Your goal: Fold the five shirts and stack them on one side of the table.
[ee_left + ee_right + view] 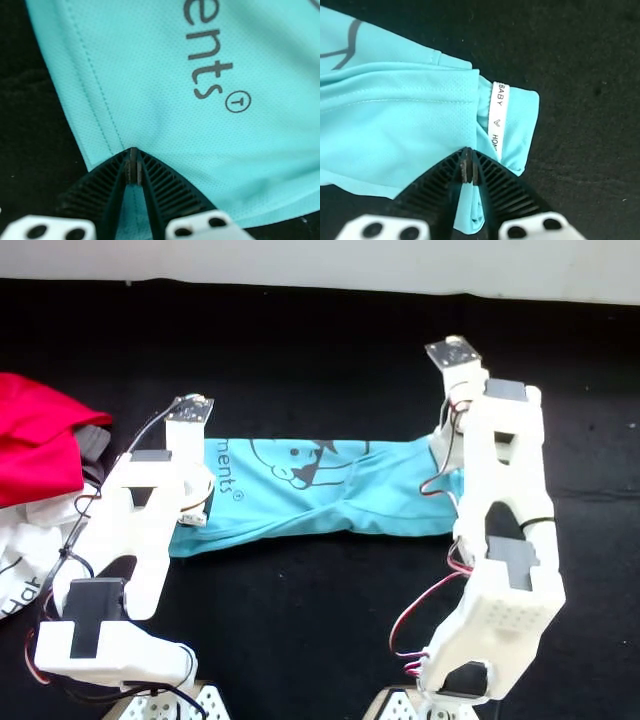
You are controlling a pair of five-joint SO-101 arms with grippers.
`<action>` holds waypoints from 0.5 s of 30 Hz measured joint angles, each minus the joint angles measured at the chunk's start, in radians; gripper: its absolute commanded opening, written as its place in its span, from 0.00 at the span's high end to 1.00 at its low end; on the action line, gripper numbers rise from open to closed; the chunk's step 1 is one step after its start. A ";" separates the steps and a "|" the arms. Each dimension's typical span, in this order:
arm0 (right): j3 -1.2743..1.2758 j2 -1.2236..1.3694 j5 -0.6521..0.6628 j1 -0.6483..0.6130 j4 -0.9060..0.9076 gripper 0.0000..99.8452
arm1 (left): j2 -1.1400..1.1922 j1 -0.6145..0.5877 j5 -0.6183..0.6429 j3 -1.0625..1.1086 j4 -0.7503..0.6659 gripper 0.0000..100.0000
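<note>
seemingly early in the task: red shirt (35, 435) and white shirt (22, 540) heaped unfolded at the left edge of the bench (300, 360), left claw (133, 170) pinched on the hem of the teal shirt (320, 490) stretched mid-bench, right claw (466, 170) clamped on its collar end, no stack yet.

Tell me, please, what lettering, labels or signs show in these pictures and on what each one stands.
Dark lettering on the teal shirt, ahead of the left pincer: a word's tail, cut off, then a circled letter.
White neck label by the right pincer: one short word, a small mark, another word partly hidden.
Dark print on the white garment: cut off, unreadable.
</note>
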 measured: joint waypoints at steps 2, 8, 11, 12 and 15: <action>0.002 -0.046 -0.049 0.000 0.029 0.99 | 0.000 0.000 0.000 0.000 0.000 0.99; 0.072 -0.170 -0.066 -0.003 0.147 0.99 | 0.000 0.000 0.000 0.000 0.000 0.99; 0.183 -0.170 -0.032 -0.008 0.107 0.99 | 0.000 0.000 0.000 0.000 0.000 0.99; 0.222 -0.170 -0.028 -0.008 0.072 0.99 | 0.000 0.000 0.000 0.000 0.000 0.99; 0.341 -0.158 -0.028 0.002 -0.068 0.99 | 0.000 0.000 0.000 0.000 0.000 0.99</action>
